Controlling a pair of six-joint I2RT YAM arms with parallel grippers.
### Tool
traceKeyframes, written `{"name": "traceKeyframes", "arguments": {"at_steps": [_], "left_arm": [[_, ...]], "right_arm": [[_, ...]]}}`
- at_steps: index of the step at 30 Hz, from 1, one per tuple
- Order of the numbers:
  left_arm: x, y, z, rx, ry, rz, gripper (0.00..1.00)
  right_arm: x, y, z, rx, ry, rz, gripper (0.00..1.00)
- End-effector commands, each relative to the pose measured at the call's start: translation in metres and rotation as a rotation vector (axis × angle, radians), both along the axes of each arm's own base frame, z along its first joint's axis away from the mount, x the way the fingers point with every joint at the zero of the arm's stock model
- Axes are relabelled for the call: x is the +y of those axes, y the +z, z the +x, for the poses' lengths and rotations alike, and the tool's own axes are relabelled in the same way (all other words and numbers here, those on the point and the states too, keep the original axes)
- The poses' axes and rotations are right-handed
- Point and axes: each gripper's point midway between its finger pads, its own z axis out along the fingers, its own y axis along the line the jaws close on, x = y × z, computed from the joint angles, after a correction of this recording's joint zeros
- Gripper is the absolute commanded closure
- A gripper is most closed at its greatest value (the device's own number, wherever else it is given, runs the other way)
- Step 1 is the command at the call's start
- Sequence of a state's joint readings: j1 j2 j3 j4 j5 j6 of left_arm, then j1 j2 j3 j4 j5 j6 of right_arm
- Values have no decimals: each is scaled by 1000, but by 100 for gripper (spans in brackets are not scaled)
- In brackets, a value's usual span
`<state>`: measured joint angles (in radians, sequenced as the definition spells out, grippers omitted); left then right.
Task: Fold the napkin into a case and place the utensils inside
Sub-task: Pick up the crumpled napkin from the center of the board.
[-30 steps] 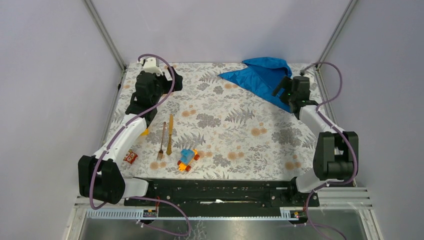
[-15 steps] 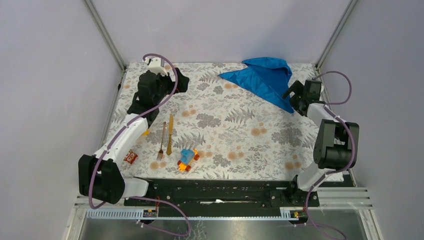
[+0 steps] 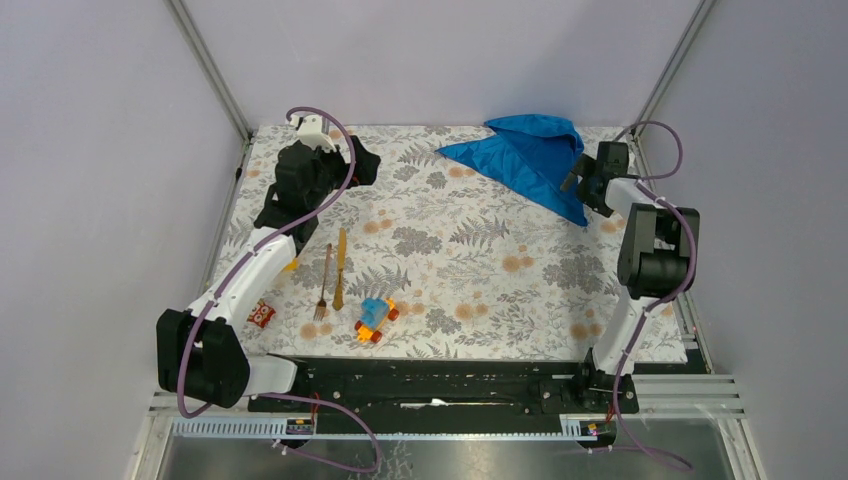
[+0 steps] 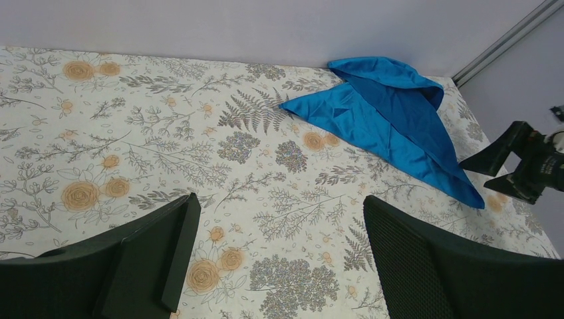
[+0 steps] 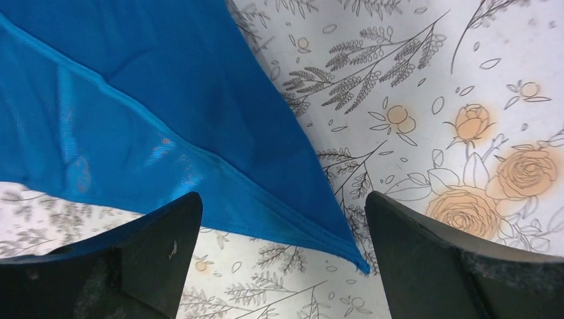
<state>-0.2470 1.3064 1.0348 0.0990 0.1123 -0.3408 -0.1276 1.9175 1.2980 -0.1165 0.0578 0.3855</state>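
One yellow block (image 3: pixel 291 265) mostly hidden under left arm (image 3: pixel 248 268).

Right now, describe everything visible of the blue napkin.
The napkin is bright blue, plain, soft-looking cloth with a slight sheen and a stitched hem. It lies crumpled and loosely folded over itself in a rough triangle, not spread flat, at the far right of the floral tablecloth, one pointed corner toward the near right. The open right gripper hangs over that corner; no finger visibly touches it.
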Motion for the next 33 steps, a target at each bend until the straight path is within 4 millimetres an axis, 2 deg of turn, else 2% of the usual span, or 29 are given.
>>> {"name": "traceKeyframes", "arguments": {"at_steps": [1, 4, 8, 10, 11, 12, 13, 15, 20, 24, 29, 33], "left_arm": [[-3, 32, 3, -80, -15, -22, 1], [-4, 33, 3, -80, -19, -22, 1], [-6, 33, 5, -75, -30, -30, 1], [-7, 32, 6, -70, -34, -35, 1], [-7, 32, 6, -68, -36, -37, 1], [-7, 32, 6, -66, -38, -40, 1], [-8, 30, 6, -62, -39, -42, 1], [-9, 28, 7, -54, -42, -46, 1], [-17, 21, 7, -21, -74, -76, 1], [-36, 22, -1, -31, -177, -126, 1], [-80, 27, -31, -109, -382, -116, 1], [-118, 15, -56, -124, -454, 3, 4]], "right_arm": [[-5, -15, 3, 67, 19, -4, 0], [-11, -30, 2, 116, -15, 1, 9], [5, -41, -9, 149, 9, 68, 40], [26, -32, -15, 91, 48, 135, 52], [35, -19, -18, 56, 66, 151, 57], [45, -15, -27, 49, 75, 165, 66], [57, -7, -32, 30, 99, 182, 69], [84, 13, -44, -8, 145, 216, 74], [157, 82, -78, -128, 333, 313, 87], [198, 134, -113, -183, 464, 510, 99], [215, 204, -140, -267, 522, 657, 100], [214, 264, -154, -392, 562, 644, 100]]}}
